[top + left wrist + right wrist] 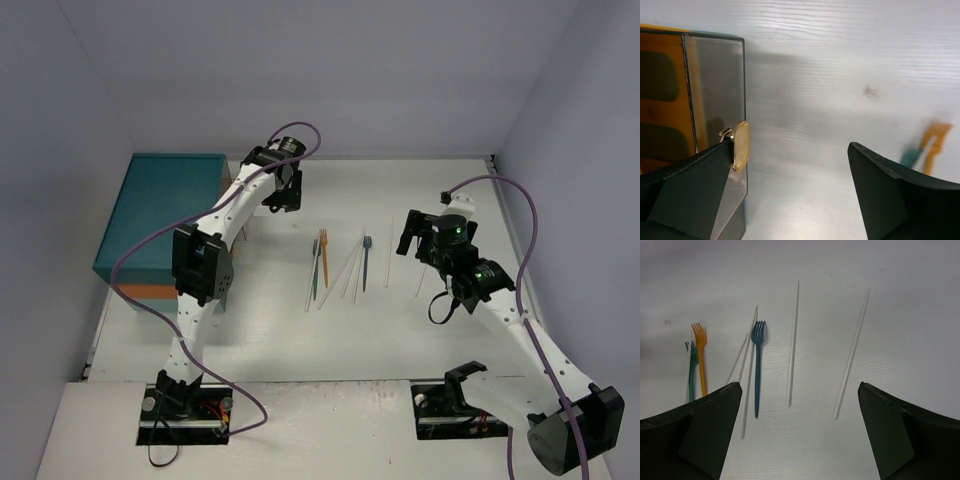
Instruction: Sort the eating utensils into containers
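Right jaws: spread wide, holding nothing. The chopsticks (793,345) lie on the desk (900,270) straight ahead, between the jaws, long axes running up-frame. The blue fork (757,365) lies parallel, left of centre.

Left jaws: spread, empty, beside the chest (160,205) at upper left. Only the left wrist view shows its gold handle (740,146).

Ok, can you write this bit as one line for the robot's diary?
left hand open, beside small gold drawer handle | right hand open, above thin pale chopsticks | nothing held
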